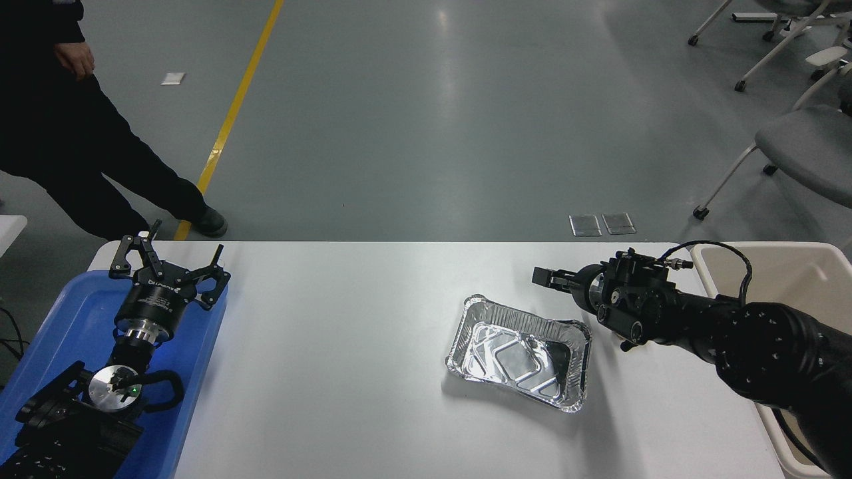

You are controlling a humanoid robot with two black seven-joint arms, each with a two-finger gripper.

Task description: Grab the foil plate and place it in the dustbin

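The white table (346, 346) fills the lower half of the head view, with grey floor and a yellow floor line (233, 113) beyond it. At the table's right edge stands the beige dustbin (785, 256), its thick rounded rim partly covered by the right arm. At the left edge lies a blue plastic tray (60, 326), over which the left arm is parked. A person in dark clothes (80, 153) stands on the floor past the far left corner, and grey office chairs (799, 143) sit at the upper right.

The foil plate (518, 351) lies flat on the table, right of centre, open side up, its embossed base catching the light.

The right gripper (544, 277) hovers just beyond the plate's far right corner, pointing left, apart from the foil; whether its fingers are apart or together cannot be told from this angle. The left gripper (170, 256) holds its fingers spread wide, with nothing between them. Pale lettering on its black body is too blurred to read.
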